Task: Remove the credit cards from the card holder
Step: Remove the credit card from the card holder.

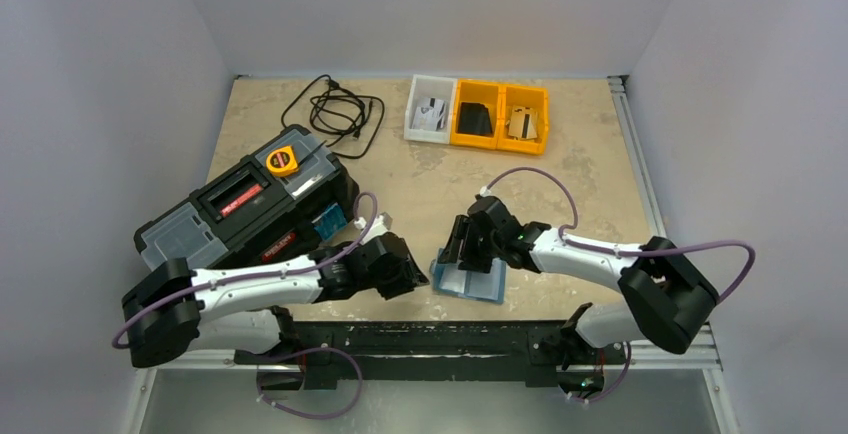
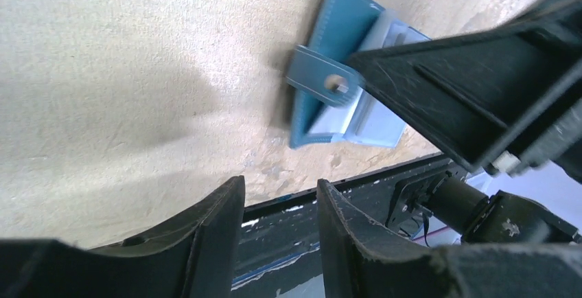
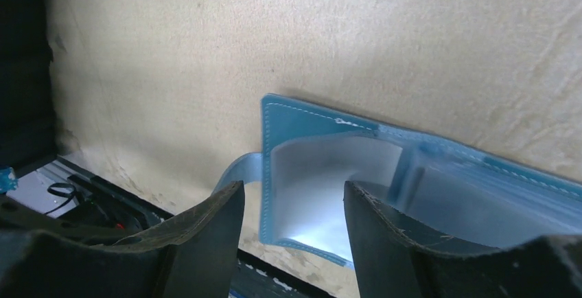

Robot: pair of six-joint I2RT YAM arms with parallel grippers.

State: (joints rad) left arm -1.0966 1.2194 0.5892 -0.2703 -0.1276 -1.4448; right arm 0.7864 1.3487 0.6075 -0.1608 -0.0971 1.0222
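Beige, speckled tabletop (image 1: 420, 189) between plain grey walls carried the whole scene. At its near edge the card holder (image 1: 470, 281) lay opened flat, lighter blue inside facing up, clear pockets showing, and its snap strap (image 2: 322, 82) sticking out from one edge.

Directly over the card holder hung the right jaws, standing apart with nothing clamped between them. One clear pocket showed in the gap between the fingers (image 3: 206, 236). Whether the tips touched the card holder I could not tell. Just left of the card holder the left jaws were released too, their fingers (image 2: 206, 243) spread and apart from it.

Well beyond the card holder, toward the far side, three small bins sat side by side in a row. A white bin (image 1: 425, 137) held a pale card (image 1: 430, 114), a yellow bin (image 1: 472, 141) held a black card (image 1: 475, 119), and a second yellow bin (image 1: 522, 144) held a tan card (image 1: 520, 122).

Off to the left of the card holder stood a black toolbox (image 1: 240, 214) with a yellow tape measure (image 1: 282, 161) on its lid. Farther back than that lay a loose coil of black cable (image 1: 335, 109).
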